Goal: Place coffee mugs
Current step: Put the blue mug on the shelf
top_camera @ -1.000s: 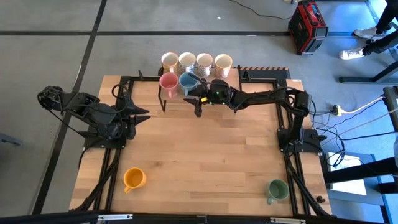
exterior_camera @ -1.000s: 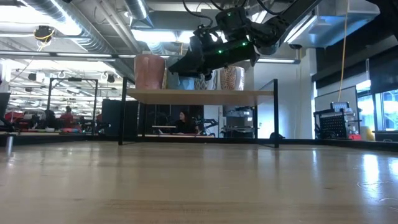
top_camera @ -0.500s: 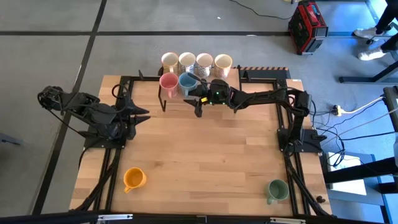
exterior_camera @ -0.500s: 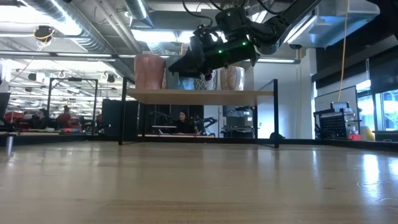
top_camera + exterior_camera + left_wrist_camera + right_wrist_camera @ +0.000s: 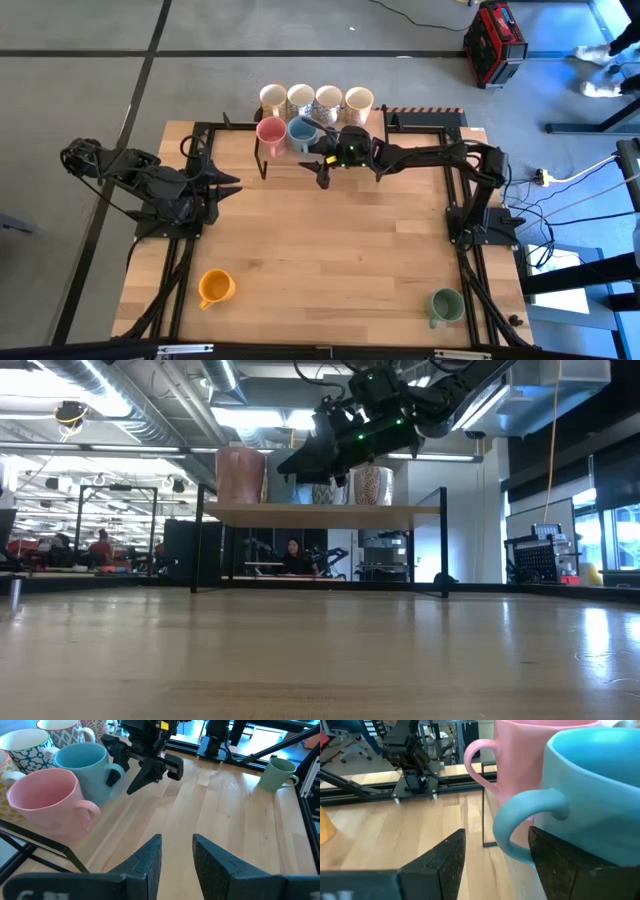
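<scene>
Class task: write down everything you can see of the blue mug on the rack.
The blue mug is plain light blue, glossy like glazed ceramic, with one looped side handle. It stands upright and empty on the raised rack at the table's far edge, beside the pink mug, patterned mugs behind it. Its handle points toward the right pincer, whose open fingers flank the handle without gripping it.

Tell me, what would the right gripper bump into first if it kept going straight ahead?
Probably the light blue mug. The right gripper is open, and that mug's handle sits just ahead of its fingers, with the pink mug behind.
</scene>
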